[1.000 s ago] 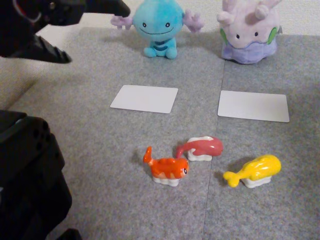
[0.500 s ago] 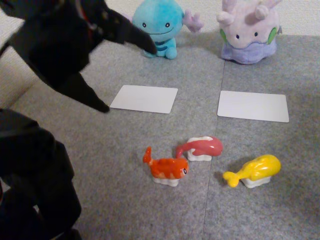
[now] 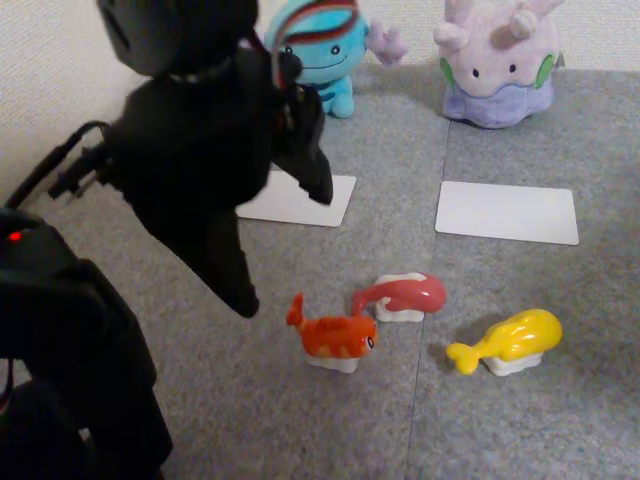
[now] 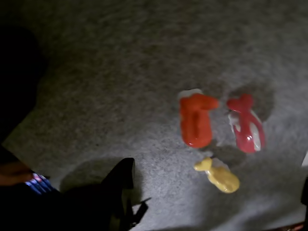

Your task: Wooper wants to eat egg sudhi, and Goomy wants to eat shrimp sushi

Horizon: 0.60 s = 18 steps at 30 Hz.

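The fixed view stands at the near edge of the grey mat [image 3: 520, 430], raised somewhat and tilted down, facing toward the pale wall at the top of the frame. It sits close beside the arm [image 3: 200, 180], whose dark bulk covers the left third of the frame.

The wrist view rides on the arm and looks almost straight down onto the grey mat from higher up, its picture dim and slightly blurred. The arm's own dark parts intrude along the lower left.

Both views share the patch of mat carrying the three sushi pieces [image 3: 340, 338] [image 4: 195, 120], lower centre in the fixed view, right of centre in the wrist view.
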Tool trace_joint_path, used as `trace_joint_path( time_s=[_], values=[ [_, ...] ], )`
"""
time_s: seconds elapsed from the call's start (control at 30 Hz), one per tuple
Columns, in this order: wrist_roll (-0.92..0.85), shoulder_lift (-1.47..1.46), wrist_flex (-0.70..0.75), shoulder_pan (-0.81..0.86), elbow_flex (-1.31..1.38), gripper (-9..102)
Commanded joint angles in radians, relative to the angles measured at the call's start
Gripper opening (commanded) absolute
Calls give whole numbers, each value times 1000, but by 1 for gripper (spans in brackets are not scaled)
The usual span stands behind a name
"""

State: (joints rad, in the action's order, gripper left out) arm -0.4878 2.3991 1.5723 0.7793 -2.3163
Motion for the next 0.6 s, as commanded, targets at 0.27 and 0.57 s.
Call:
trace_joint_path(
  time_s=[0.27,0.57],
  values=[
    [-98,-206,-150,89,37,40],
    [-18,-364,-255,71,37,40]
  ],
)
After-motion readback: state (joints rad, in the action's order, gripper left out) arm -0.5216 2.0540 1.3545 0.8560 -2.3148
